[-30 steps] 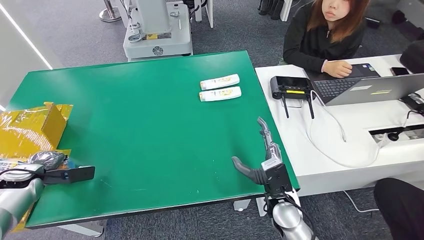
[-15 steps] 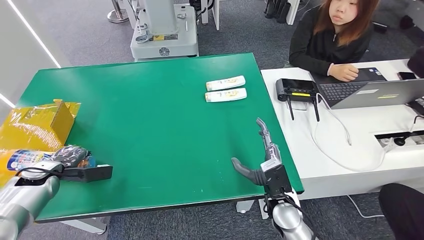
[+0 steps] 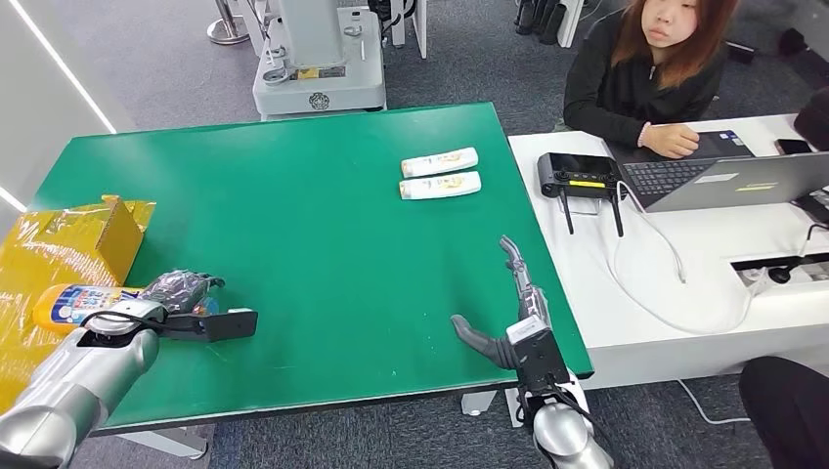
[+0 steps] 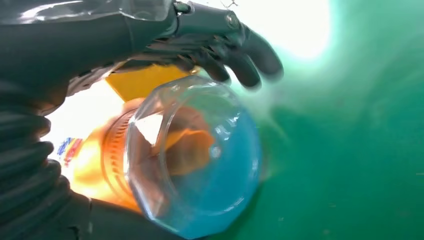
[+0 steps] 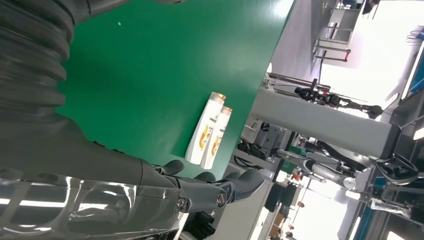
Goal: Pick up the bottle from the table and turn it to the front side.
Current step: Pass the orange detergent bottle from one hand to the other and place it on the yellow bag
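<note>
While my left robot hand [image 3: 186, 289] reaches for the bottle [image 4: 170, 160] at the bench's [image 3: 313, 225] left edge, near its front corner, I judge the step in hand to be grasping it before carrying it clear of the yellow box [image 3: 78, 239] and turning its label forward. The bottle is orange with a clear blue-tinted cap, and it lies sideways by the open hand; the fingers [image 4: 235, 55] are stretched out open above its cap. I should make the grip firm and rotate at the wrist, since the smooth body may slip. My right robot hand [image 3: 508, 313] hovers released, fingers spread, at the bench's front right corner. Two white bottles [image 3: 440, 174] lie side by side near the right edge, well apart from my path. The box just beside my left robot hand is the nearest obstruction. A person [image 3: 650, 73] sits at the adjoining white desk [image 3: 684, 283].
</note>
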You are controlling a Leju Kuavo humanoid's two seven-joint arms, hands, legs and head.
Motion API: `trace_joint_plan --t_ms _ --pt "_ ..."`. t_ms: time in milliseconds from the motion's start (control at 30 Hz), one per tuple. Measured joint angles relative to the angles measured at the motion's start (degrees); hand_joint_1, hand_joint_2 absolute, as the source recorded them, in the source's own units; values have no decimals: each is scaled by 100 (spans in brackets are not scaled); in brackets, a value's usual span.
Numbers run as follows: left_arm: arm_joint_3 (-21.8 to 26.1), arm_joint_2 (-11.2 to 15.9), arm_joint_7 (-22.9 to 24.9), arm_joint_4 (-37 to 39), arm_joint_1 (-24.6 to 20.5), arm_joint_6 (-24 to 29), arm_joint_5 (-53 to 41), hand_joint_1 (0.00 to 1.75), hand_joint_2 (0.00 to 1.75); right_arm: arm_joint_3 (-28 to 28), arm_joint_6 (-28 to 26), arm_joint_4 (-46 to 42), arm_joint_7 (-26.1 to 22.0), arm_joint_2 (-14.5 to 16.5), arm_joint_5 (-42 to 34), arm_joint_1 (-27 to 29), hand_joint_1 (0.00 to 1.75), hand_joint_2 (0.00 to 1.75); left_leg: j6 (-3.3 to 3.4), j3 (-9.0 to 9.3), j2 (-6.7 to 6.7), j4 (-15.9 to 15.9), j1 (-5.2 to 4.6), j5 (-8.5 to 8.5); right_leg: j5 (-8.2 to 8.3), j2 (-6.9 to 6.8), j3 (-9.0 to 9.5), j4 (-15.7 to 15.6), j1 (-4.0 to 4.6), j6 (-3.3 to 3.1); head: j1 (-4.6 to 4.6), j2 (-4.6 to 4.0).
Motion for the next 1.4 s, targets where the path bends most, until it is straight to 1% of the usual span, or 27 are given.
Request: trace_joint_plan --t_ms 200,333,433,633,800,933,1100,1400 --pt "52 -41 178 0 -44 -140 -27 0 175 -2 17 -1 3 0 1 34 0 175 -2 -1 4 0 0 -3 -1 7 -3 0 0 0 1 0" --pt "103 -38 306 0 -56 -225 1 0 0 -2 17 -1 18 0 48 36 0 175 -5 -2 8 0 0 -7 -2 13 -5 0 0 -1 0 0" --pt "170 -26 432 0 -68 -408 53 0 0 -2 19 0 47 2 87 40 0 175 -5 -1 9 0 0 -8 -3 14 -4 0 0 -1 1 0" --pt "268 -9 797 0 -98 -954 36 0 0 -2 69 52 80 5 90 18 0 175 -5 -2 9 -2 0 -8 -4 13 -4 1 0 -1 0 0" --pt "327 14 1150 1 -109 -1469 15 0 0 -1 111 191 82 25 85 -104 0 175 -5 -1 14 -2 -1 -8 -4 18 -2 1 0 -1 1 0" --pt "384 28 1322 2 -115 -1752 41 0 0 3 126 302 81 61 83 -199 0 175 -4 4 28 -2 -2 -11 -3 28 1 1 -1 -2 1 0" --pt "423 91 1389 2 -108 -1894 25 0 0 37 169 403 83 116 87 -284 0 175 -15 22 49 -8 -3 -20 -2 56 8 1 1 -5 0 0" --pt "486 130 1315 2 -88 -1934 4 0 0 86 232 519 83 137 88 -373 0 175 -18 39 63 -22 -5 -20 1 72 10 2 3 -15 -1 0"
